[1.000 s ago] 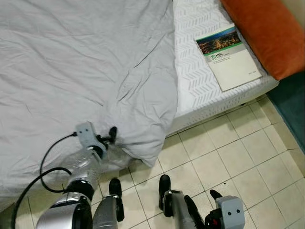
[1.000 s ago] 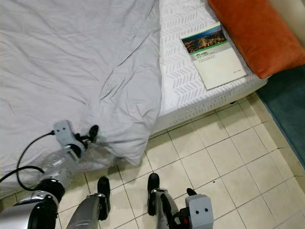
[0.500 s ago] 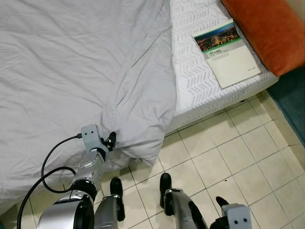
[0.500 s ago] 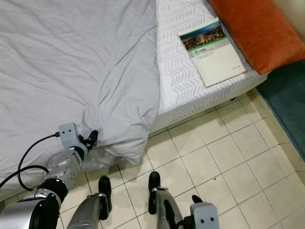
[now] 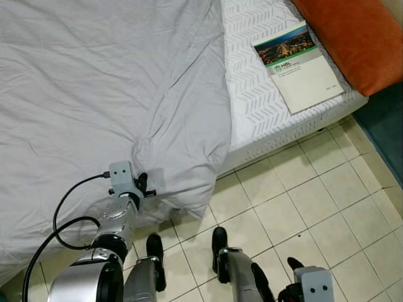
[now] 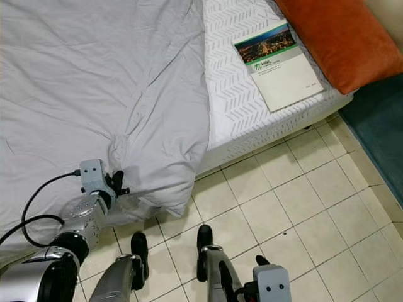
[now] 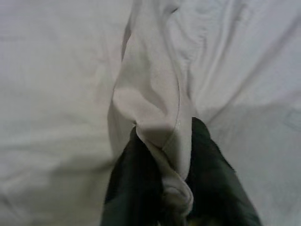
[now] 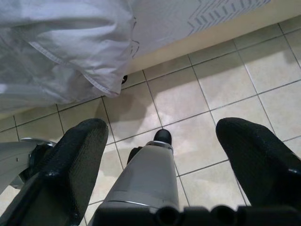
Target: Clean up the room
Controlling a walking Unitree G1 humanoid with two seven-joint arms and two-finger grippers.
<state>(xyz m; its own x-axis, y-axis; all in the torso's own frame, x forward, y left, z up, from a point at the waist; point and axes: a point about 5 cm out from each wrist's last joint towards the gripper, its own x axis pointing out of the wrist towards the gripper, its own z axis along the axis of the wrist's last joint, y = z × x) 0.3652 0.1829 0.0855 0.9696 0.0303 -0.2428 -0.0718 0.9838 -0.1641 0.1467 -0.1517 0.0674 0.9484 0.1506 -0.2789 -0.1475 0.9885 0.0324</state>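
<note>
While the grey duvet (image 5: 113,82) lies rumpled over the bed, its corner spilling toward the tiled floor (image 5: 296,201), the left gripper (image 7: 162,188) has a fold of it clamped between its black fingers. Since a second ago that arm has barely moved, so I'd guess the straightening has hardly begun. Low by the robot's legs, the right gripper (image 8: 160,141) hangs spread wide. A booklet (image 5: 298,65) rests on the bare mattress (image 5: 252,94).
</note>
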